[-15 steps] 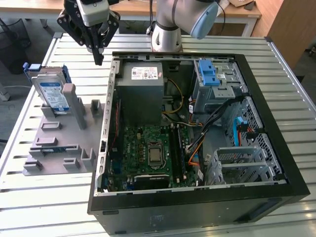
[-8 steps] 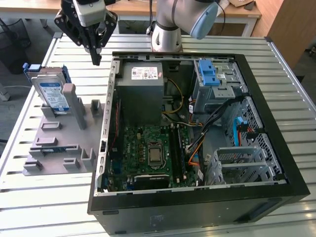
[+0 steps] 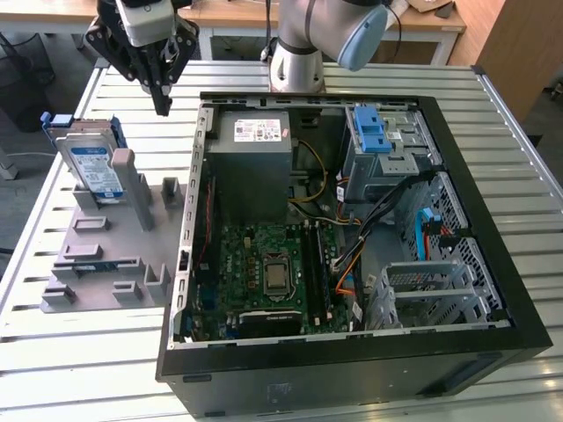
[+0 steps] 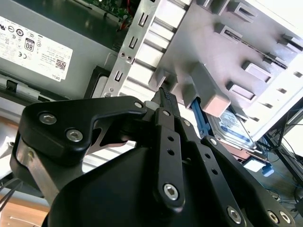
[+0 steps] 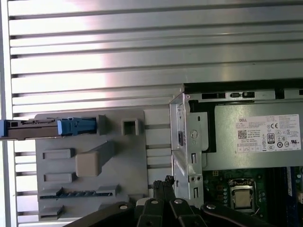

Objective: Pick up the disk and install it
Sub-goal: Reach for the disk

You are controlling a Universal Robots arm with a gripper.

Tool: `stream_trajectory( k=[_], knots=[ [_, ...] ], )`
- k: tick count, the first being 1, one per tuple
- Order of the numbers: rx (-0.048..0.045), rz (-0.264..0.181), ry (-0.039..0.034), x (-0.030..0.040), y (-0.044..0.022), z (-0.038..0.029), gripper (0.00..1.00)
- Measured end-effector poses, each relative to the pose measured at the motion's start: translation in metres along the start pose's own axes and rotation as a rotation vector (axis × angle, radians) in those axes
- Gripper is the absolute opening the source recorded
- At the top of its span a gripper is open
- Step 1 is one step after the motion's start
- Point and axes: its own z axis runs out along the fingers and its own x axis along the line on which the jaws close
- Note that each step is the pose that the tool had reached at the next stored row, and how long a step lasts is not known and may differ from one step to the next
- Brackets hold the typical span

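Claw [image 3: 162,106] pinched narrow, nothing between its fingers, hanging above the slatted table [image 3: 515,158].
Tips sit over the gap between grey fixture plate [image 3: 97,255] and open computer case [image 3: 352,356], near the table edge by the arm base [image 3: 295,66]. Disk [image 3: 92,163] stands on edge at the fixture's corner toward that edge, apart from the claw.
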Motion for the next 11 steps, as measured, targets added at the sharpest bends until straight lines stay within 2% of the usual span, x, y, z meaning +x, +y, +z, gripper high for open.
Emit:
stream_trajectory(
  k=[11],
  knots=[
    [0.0002,0.0,0.0,0.0197,0.0078,0.0011,0.11]
  ],
)
